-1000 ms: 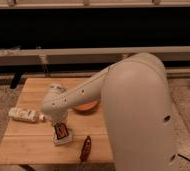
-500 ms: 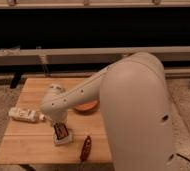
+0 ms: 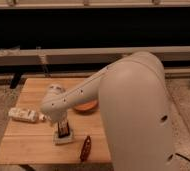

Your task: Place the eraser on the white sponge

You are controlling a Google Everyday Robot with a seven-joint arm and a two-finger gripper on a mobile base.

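Gripper (image 3: 62,126) reaches down over the sponge (image 3: 64,137) at the table's (image 3: 30,142) front middle; the eraser (image 3: 64,130) sits on it, at the gripper's six o'clock.

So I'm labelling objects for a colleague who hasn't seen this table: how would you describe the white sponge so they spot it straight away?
Start at the wooden table and look near its front edge, directly under the gripper. The white sponge is the small cream-white pad there, with the eraser on top of it. The white bottle to its left is longer, and the oblong object to its right is dark red-brown.
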